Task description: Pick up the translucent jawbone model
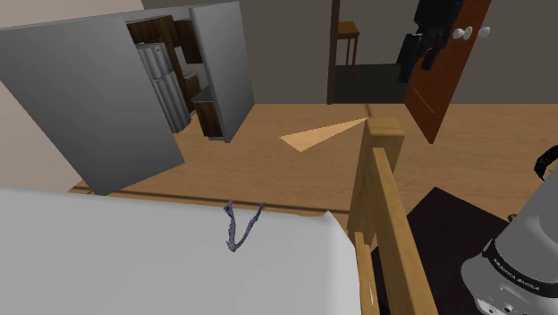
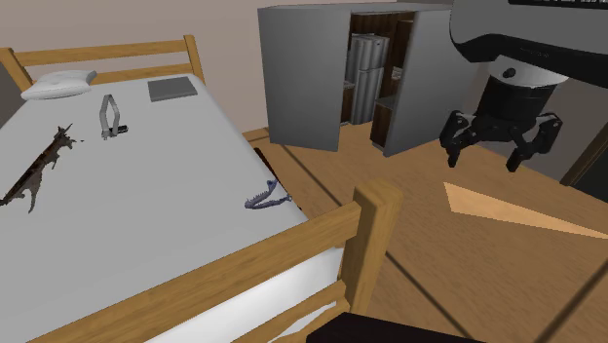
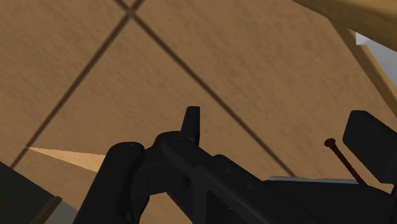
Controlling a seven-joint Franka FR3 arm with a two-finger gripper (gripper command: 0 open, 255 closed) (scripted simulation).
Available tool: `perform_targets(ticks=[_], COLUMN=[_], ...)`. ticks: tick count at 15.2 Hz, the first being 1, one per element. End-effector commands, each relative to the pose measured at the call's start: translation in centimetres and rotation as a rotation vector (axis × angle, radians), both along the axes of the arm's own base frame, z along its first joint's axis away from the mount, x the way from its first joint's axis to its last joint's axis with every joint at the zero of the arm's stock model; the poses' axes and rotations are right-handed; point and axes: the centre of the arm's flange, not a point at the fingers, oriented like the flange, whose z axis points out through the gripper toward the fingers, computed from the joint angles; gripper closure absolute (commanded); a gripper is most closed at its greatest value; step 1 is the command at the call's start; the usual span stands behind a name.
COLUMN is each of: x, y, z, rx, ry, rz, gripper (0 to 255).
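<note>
Footboard post (image 2: pixel 375 209) sits closest. I see the jawbone model (image 2: pixel 265 199) at the floor-side edge of the bed (image 2: pixel 175 224), 8 o'clock from my gripper (image 2: pixel 482 161), which hangs fingers spread over open floor (image 2: pixel 429 229). Wardrobe (image 2: pixel 302 78) at 10 o'clock stands open, grey items inside.

Wood-plank floor (image 1: pixel 304 107) runs wide here, a pale wedge of light (image 1: pixel 326 134) lying across it. Wooden-framed bed (image 2: pixel 378 209), a pillow (image 2: pixel 57 86) at its head. Grey wardrobe (image 2: pixel 302 73) stands open beyond, brown door (image 1: pixel 438 89) ajar.
</note>
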Motion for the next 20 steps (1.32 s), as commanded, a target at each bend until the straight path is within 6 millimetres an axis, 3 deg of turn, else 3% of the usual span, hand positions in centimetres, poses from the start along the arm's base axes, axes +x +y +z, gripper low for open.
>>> perform_targets(ticks=[1, 20], x=[0.0, 6.0], y=[0.0, 22.9], z=[0.0, -10.2], rx=[0.000, -0.027], ry=[0.000, 0.033], rz=[0.000, -0.136], gripper=[0, 0])
